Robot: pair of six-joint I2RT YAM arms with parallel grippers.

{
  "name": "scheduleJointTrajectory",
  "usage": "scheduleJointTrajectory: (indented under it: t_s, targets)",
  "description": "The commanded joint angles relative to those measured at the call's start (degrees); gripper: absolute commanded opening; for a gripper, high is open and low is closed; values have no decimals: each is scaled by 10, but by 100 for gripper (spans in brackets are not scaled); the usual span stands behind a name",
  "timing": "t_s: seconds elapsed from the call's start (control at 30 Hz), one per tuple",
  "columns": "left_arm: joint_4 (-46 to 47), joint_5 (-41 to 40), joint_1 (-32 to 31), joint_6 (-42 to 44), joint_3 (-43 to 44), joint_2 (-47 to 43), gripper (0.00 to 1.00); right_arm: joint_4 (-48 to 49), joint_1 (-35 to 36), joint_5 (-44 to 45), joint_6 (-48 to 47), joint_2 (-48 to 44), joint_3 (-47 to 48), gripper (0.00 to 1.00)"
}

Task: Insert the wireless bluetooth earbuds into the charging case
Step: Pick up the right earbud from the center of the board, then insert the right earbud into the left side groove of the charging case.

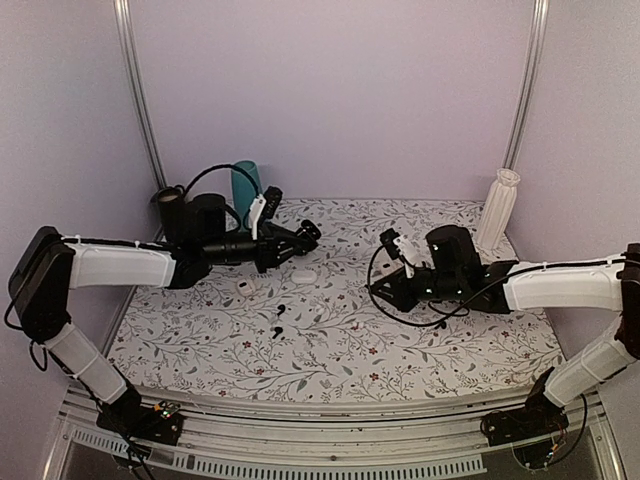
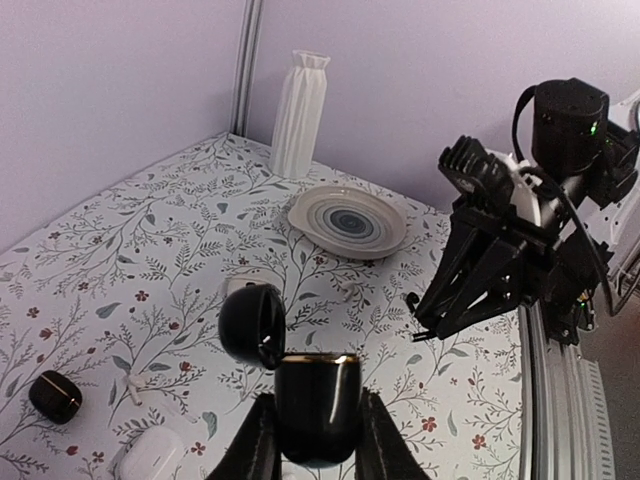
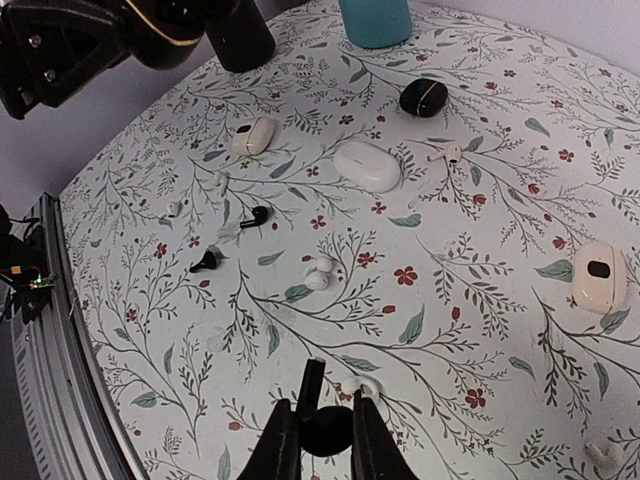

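Observation:
My left gripper (image 2: 318,412) is shut on the glossy black charging case (image 2: 318,385) and holds it above the table. Its lid (image 2: 252,325) hangs open to the left. In the top view this gripper (image 1: 306,237) is at the back middle. My right gripper (image 3: 322,408) is shut on a tiny black earbud (image 3: 328,434) with its stem pointing up, a little above the table. In the top view the right gripper (image 1: 381,289) is apart from the case, to its right. Two more black earbuds (image 3: 258,214) (image 3: 205,262) lie on the table; they also show in the top view (image 1: 281,309).
White cases (image 3: 367,165) (image 3: 252,135) (image 3: 598,275), a small squarer black case (image 3: 423,97) and loose white earbuds (image 3: 318,272) (image 3: 360,385) lie on the floral table. A teal cup (image 1: 245,190) stands back left, a white vase (image 1: 497,210) back right, with a plate (image 2: 348,220) near it.

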Motion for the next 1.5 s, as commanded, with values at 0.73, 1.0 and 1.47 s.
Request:
scheduleJointTrajectory:
  t_s: [0.73,1.0,1.47]
  targets:
    - [207,65,-58,233,-82,17,0,-170,-3,-187,34,-46,176,5]
    - [224,66,-66,254,-80,20,0,-191,-3,-263,55,-8,216,5]
    - [229,63,-79,280,-91,1,0,-182,-3,-295,100,9,232,5]
